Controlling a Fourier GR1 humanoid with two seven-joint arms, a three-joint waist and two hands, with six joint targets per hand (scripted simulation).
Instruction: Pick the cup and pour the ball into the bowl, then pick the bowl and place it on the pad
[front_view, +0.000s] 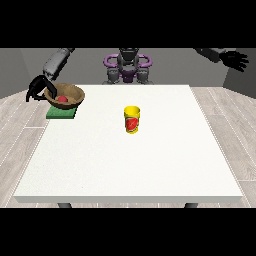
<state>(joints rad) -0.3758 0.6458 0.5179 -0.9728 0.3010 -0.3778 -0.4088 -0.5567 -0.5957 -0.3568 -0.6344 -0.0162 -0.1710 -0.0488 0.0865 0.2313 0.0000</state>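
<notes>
At the upper left, a hand (39, 90) curls its fingers over the rim of the round wooden bowl (72, 92), which is held just above the flat green pad (60, 113) with the red ball (62, 99) inside. Mid-table stands the yellow cup (132, 119), upright, nothing near it. At the upper right, the other hand (235, 60) hangs off the white table (130, 165), fingers spread.

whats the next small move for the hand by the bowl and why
Probably lower the hand at the view's left to set the bowl down. The brown wooden bowl, with the red ball inside, is still held just above the green square pad, and the yellow cup stands upright mid-table.
</notes>
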